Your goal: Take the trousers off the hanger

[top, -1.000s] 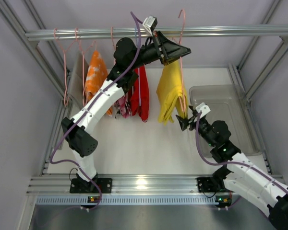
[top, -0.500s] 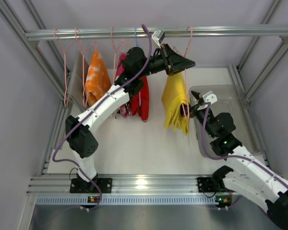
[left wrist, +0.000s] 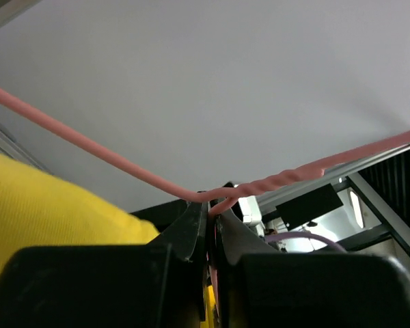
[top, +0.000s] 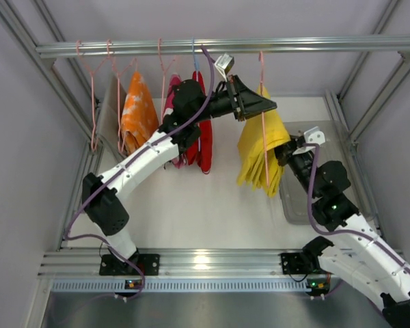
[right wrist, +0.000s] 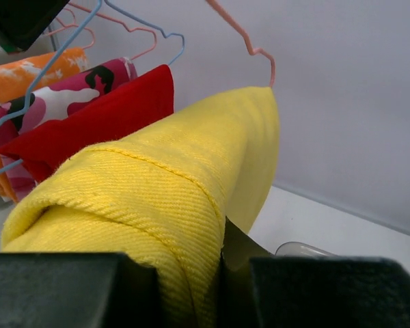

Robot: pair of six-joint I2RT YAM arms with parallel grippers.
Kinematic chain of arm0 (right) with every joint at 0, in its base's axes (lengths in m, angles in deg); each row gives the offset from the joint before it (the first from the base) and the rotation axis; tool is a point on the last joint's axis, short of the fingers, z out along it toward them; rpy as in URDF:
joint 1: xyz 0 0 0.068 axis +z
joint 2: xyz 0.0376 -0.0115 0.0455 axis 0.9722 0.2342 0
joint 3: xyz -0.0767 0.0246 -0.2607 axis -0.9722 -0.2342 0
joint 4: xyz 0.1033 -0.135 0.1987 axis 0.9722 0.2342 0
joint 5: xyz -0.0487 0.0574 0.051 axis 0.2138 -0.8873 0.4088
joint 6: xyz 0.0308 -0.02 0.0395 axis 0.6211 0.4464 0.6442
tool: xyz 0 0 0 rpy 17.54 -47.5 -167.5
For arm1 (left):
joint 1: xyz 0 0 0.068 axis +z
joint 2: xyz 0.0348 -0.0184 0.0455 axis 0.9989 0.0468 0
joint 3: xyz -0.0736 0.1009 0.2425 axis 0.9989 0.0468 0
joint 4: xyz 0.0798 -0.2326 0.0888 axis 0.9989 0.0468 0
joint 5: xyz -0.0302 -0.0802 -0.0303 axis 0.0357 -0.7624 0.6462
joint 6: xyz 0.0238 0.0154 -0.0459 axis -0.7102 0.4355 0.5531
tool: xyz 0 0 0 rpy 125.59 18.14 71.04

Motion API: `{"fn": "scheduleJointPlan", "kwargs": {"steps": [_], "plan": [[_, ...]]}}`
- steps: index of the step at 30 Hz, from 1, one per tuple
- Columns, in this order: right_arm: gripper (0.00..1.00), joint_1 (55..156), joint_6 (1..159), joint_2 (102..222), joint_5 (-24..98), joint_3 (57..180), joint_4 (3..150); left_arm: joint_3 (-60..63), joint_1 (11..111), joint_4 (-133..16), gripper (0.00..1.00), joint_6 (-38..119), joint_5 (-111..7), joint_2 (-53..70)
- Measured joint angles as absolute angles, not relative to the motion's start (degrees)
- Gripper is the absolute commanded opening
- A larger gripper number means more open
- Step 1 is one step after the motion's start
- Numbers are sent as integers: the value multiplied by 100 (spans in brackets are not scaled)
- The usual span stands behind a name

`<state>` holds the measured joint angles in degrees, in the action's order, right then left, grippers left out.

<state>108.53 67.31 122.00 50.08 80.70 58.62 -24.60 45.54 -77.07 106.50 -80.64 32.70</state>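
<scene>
The right fingers (right wrist: 314,294) have just clamped onto the trousers (right wrist: 157,198) while the left fingers (left wrist: 188,229) stay pinched on the hanger (left wrist: 123,161), so the pull-off can begin.

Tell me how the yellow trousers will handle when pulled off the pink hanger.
The trousers will probably flop: they hang in soft folds and bunch at the right fingers. The thick twill weave suggests some weight and grip, so they may drag the thin hanger sideways; the left fingers pinching its wire should steady it.
</scene>
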Motion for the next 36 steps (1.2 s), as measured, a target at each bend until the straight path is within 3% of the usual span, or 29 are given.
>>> {"fn": "scheduleJointPlan", "kwargs": {"steps": [8, 20, 27, 36], "plan": [[0, 10853, 6897, 11612, 4994, 8830, 7041, -1402, 4517, -7858, 0, 10123, -8276, 2559], [0, 10846, 7220, 11938, 4944, 10710, 7399, -355, 4480, -7480, 0, 9466, -8138, 2411], [0, 10667, 6803, 11785, 5580, 11340, 7493, -232, 4480, -7272, 0, 9214, -8114, 2411], [0, 10090, 6075, 11239, 7270, 11560, 8586, -226, 4528, -7156, 0, 9039, -8112, 2260]]}}
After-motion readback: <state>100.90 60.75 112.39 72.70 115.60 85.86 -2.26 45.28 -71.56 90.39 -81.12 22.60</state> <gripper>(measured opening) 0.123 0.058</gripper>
